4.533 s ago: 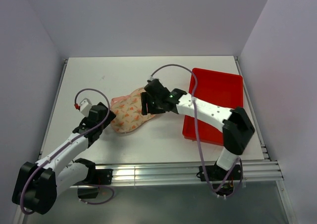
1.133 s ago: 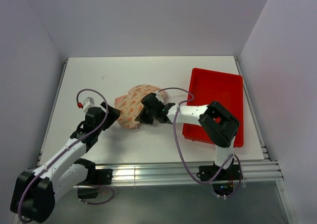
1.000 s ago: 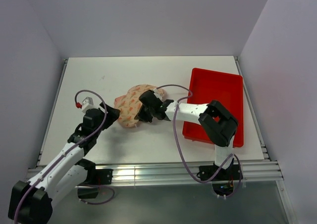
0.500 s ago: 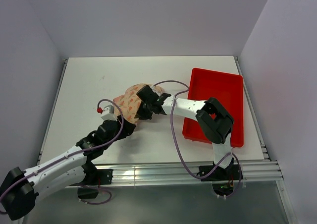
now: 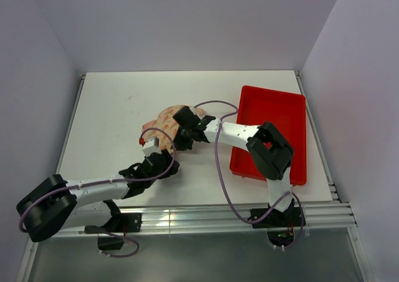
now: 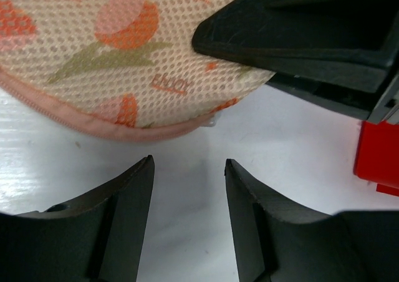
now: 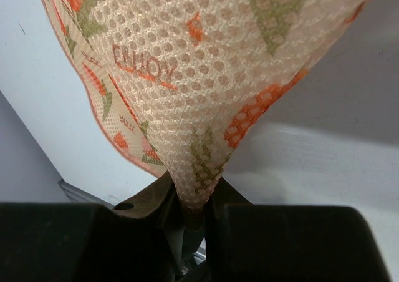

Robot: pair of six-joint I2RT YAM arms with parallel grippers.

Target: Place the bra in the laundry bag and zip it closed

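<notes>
Laundry bag [image 6: 112, 57], soft and light: right gripper [image 7: 187, 210] pinches it; left gripper [image 6: 187, 170], open, should take the six-o'clock zipper edge [image 6: 93, 128].

One bag [image 5: 166, 121] lies on one table [image 5: 118, 101]. There are two arms, the left arm [image 5: 93, 187] and the right arm [image 5: 240, 132], and each carries one pincer, two in all. The right pincer [image 7: 190, 198] pinches the bag's edge. The left pincer [image 6: 187, 170] has the bag just ahead of its parted fingers. One red tray [image 5: 277, 116] sits to the right of the right pincer, well apart from the left one. Two purple cables [image 5: 216, 160], one per arm.
</notes>
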